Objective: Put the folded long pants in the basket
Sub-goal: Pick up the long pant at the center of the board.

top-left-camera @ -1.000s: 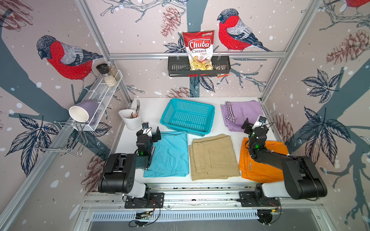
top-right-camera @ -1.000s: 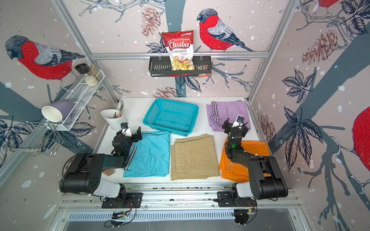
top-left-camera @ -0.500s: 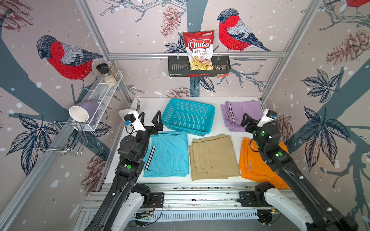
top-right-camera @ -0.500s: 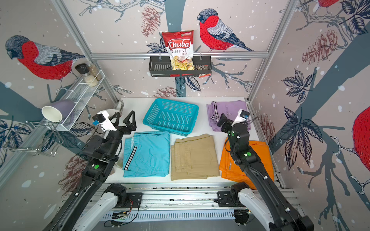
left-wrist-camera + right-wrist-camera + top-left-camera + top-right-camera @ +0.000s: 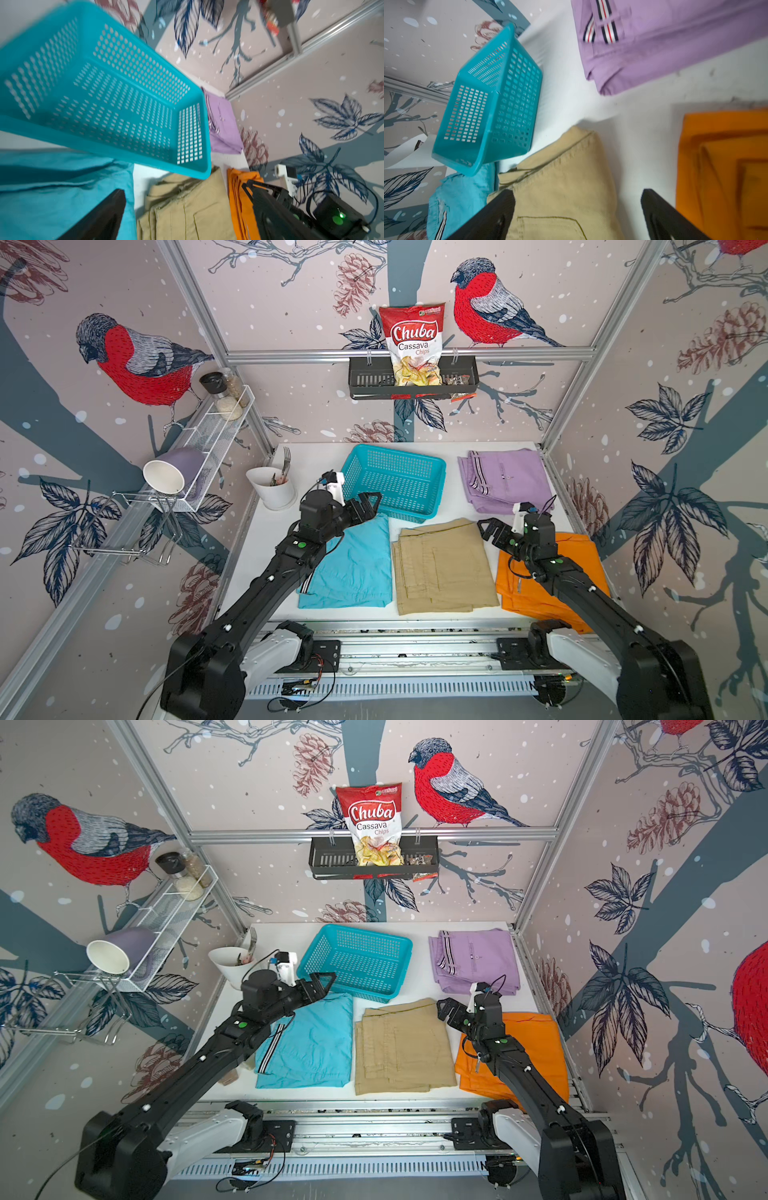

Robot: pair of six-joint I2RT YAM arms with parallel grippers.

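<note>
Nearest the robot, three folded long pants lie side by side on the white desk (image 5: 453, 489): sky blue pants (image 5: 353, 564) on the left, khaki pants (image 5: 444, 568) in the middle, orange pants (image 5: 540, 1040) on the right. Above their far edges both claws hang spread wide, the left claw (image 5: 371, 506) over the sky blue pair beside the basket's near rim, the right claw (image 5: 490, 533) over the khaki pair's far right corner. Farther back sits the turquoise basket (image 5: 409, 513), with the lilac pants (image 5: 505, 481) flat on the desk to its right.
</note>
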